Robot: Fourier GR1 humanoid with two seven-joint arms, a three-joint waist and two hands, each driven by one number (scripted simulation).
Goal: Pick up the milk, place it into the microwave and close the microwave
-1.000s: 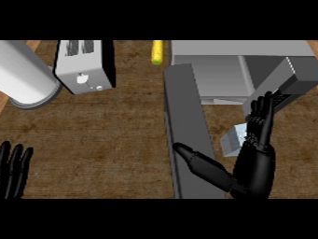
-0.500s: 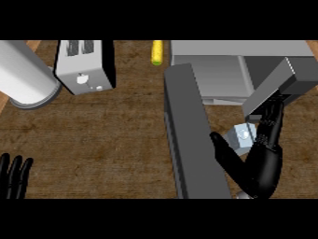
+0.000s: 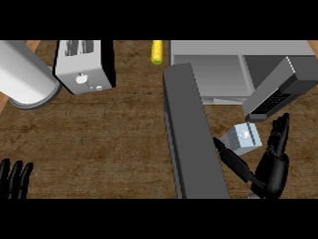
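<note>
I see the milk (image 3: 243,139) on the table (image 3: 113,140), right side, near of the microwave (image 3: 240,70) and just right of its open door (image 3: 192,135), which runs as a long grey slab toward me. My right hand (image 3: 275,156) comes up from the lower edge: thumb reaches in on the carton's left, fingers stand straight on its right, so the hand is spread around the carton. Can't tell if it touches; not closed on it. A dark grey angled block with a keypad face (image 3: 282,88) hangs over the space just far of the carton, between it and the microwave cavity. The door slab walls off the carton's left side.

My left hand (image 3: 6,179) rests at the lower left corner, fingers up and apart, holding nothing. Far left: a big white cylinder (image 3: 13,72) standing upright, a toaster (image 3: 84,65) just right of it, a yellow item (image 3: 157,51) at the far edge next to the microwave.
</note>
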